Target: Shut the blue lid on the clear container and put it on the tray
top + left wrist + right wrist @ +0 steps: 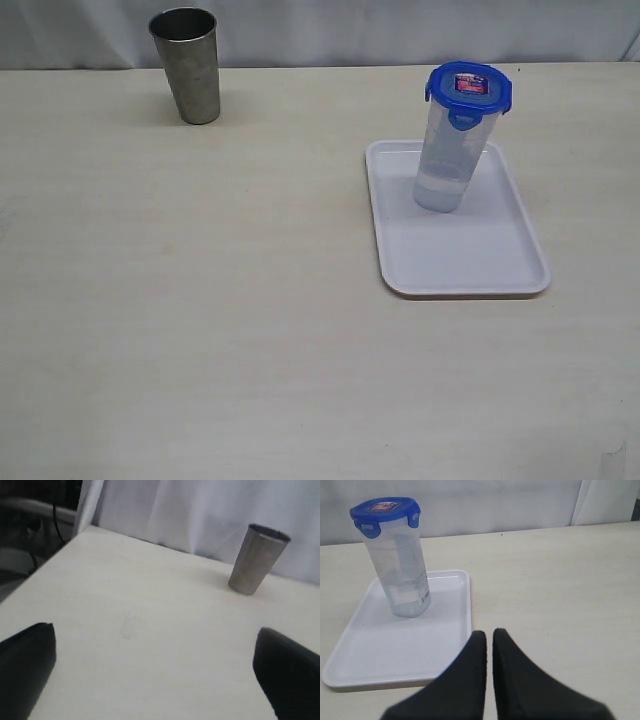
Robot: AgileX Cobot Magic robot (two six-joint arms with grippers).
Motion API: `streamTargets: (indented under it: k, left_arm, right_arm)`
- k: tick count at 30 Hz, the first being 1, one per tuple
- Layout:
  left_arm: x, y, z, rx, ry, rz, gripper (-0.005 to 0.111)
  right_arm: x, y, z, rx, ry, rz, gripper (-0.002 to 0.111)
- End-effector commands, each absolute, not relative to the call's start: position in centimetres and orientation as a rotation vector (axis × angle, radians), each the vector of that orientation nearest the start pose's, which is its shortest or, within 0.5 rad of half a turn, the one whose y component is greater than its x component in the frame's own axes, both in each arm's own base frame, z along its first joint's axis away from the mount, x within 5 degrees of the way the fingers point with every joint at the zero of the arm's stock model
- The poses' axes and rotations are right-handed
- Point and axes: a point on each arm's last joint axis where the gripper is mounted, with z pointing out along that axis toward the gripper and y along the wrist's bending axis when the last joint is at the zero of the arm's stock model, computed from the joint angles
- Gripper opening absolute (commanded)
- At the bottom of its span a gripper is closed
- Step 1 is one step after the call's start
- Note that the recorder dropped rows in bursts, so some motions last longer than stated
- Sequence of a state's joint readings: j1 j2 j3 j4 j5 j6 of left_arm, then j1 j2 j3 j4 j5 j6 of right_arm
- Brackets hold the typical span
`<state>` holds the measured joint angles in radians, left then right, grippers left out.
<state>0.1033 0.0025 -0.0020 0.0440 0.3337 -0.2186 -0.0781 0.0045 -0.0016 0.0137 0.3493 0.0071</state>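
The light is soft, bright and even; shadows are weak. The steel cup (186, 65) drops only a pale shadow on the table (200, 320); the clear container (452, 150) leaves a faint grey one on the tray (500, 260). The left wrist view is fuzzy all over, and the left gripper (155, 630) is just dark blobs; the right wrist view is sharper, yet the right gripper (488, 631) looks soft.

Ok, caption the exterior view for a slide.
Tall clear plastic container, bright-blue round lid on, stands on the flat white rectangular tray.

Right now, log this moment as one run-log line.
blue lid: on clear container | clear container: upright on tray | left gripper: open, empty | right gripper: shut, empty
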Motion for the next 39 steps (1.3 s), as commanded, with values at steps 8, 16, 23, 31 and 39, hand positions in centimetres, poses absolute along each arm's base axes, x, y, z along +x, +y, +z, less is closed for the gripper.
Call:
streamTargets:
  k: [8, 16, 23, 31, 39]
  left_arm:
    - [5.34, 0.68, 18.34, -0.068, 1.813, 0.115, 0.105]
    - [5.34, 0.68, 18.34, 0.022, 1.817, 0.185, 0.105]
    - [5.34, 0.68, 18.34, 0.023, 1.817, 0.185, 0.105]
    - [5.34, 0.68, 18.34, 0.023, 1.817, 0.185, 0.105]
    - [5.34, 0.68, 18.34, 0.023, 1.817, 0.185, 0.105]
  right_arm:
    - [5.33, -0.4, 18.2, 0.083, 1.827, -0.045, 0.005]
    - [5.33, -0.4, 18.2, 0.083, 1.827, -0.045, 0.005]
    - [5.33, -0.4, 18.2, 0.083, 1.827, -0.045, 0.005]
    - [5.33, -0.4, 18.2, 0.083, 1.827, -0.045, 0.005]
    - [5.33, -0.4, 18.2, 0.083, 1.827, -0.045, 0.005]
